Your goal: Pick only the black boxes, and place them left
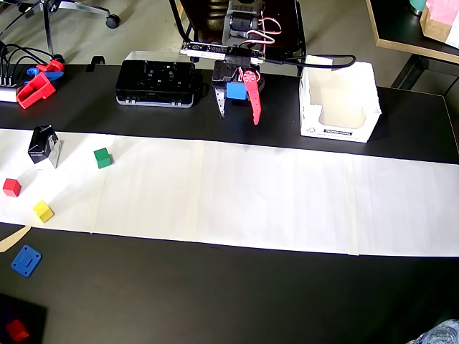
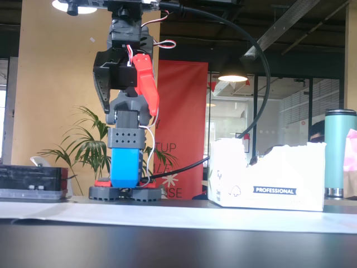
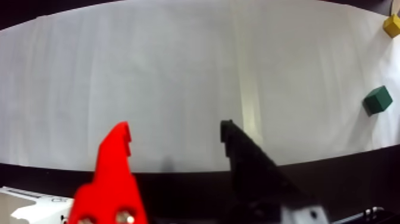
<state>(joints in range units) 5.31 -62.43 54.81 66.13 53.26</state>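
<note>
A: Item one, the gripper (image 3: 174, 137)?
B: One red plastic finger (image 3: 116, 161) and one black finger (image 3: 244, 155), both tapered, spread well apart with nothing between them. It hangs over the dark surface near the desk's (image 1: 215, 301) far edge. In the wrist view the finger bases run out of frame at the bottom.

A: The arm?
B: Folded upright at the back of the desk; in the fixed view its top is cut off, and a blue block forms part of its lower body.

A: Black boxes?
B: Only one can be made out: a small upright black carton (image 1: 43, 145) with a pale panel, standing at the left end of the paper in the overhead view, well apart from the gripper. Its print is too small to read.

A: Other stock?
B: A green cube (image 1: 103, 158) just right of the carton; a red cube (image 1: 11, 187) and a yellow cube (image 1: 43, 211) below it. A torn-open white cardboard box (image 1: 337, 104), right of the arm, marked "PROFESSIONAL". A flat black device case (image 1: 156, 82) left of the arm. A blue square plate (image 1: 26, 260) on the dark desk.
</note>
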